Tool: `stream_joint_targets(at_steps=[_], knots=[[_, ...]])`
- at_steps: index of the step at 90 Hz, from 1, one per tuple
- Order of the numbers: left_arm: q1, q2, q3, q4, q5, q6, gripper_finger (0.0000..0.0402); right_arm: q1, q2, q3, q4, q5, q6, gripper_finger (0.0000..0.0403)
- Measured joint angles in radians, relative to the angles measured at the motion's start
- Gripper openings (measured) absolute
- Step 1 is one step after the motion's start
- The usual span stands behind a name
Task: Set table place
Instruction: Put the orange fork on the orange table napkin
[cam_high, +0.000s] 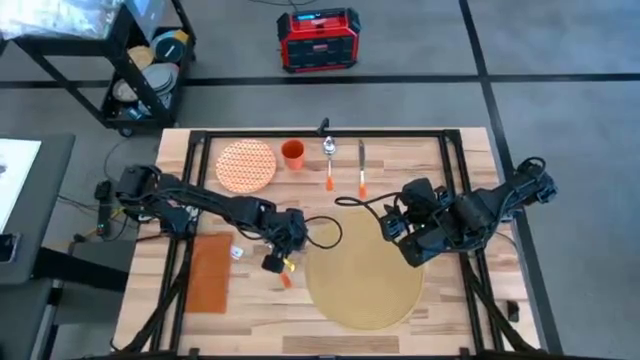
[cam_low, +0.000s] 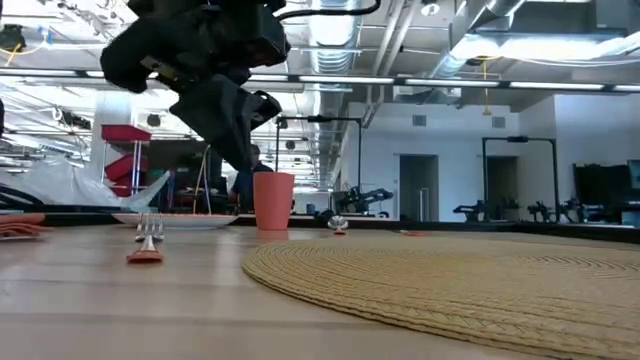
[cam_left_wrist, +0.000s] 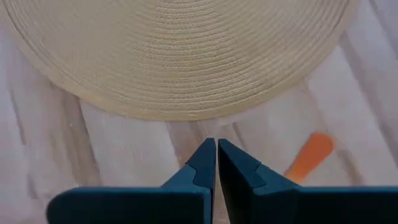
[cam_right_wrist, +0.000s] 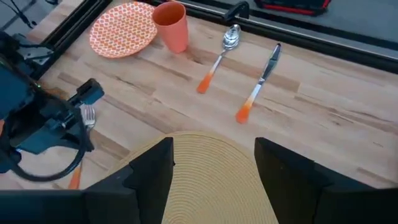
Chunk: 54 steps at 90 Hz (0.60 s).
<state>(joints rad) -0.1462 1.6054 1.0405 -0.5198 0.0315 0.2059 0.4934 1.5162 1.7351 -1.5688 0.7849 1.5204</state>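
Observation:
The tan round placemat (cam_high: 365, 272) lies flat on the wooden table (cam_high: 465, 165), toward the near middle. My left gripper (cam_left_wrist: 216, 157) is shut on nothing and hangs above the bare wood just left of the mat's edge (cam_left_wrist: 180, 112). An orange-handled fork (cam_high: 285, 278) lies on the table beside it. My right gripper (cam_right_wrist: 214, 165) stands open over the mat's far right edge (cam_right_wrist: 205, 140), with nothing between its fingers. At the far side rest the patterned plate (cam_high: 246, 165), orange cup (cam_high: 292, 154), spoon (cam_high: 328, 160) and knife (cam_high: 360, 170).
An orange napkin (cam_high: 208, 272) lies flat at the near left. A black metal frame (cam_high: 330, 133) edges the table. Bare wood shows between the mat and the far cutlery. A red box (cam_high: 318, 40) and a cart (cam_high: 150, 70) stand on the floor beyond.

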Motion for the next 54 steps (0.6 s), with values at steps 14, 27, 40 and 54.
stream_joint_targets(at_steps=[14,27,40,54], knots=[[0.003,-0.001,0.000,-0.011,-0.003,0.012,0.0000,0.000,0.000,0.000,0.000,0.000,0.000,0.0212],[0.003,-0.001,0.000,-0.024,-0.001,0.070,0.0001,-0.005,0.000,0.000,0.000,0.000,0.000,0.0212],[0.003,-0.001,0.000,-0.208,0.043,0.125,0.0027,-0.005,0.000,0.000,0.002,0.002,-0.001,0.0212],[0.003,-0.001,0.000,-0.304,0.042,0.186,0.0084,-0.005,0.000,0.000,0.003,0.002,-0.001,0.0212]])
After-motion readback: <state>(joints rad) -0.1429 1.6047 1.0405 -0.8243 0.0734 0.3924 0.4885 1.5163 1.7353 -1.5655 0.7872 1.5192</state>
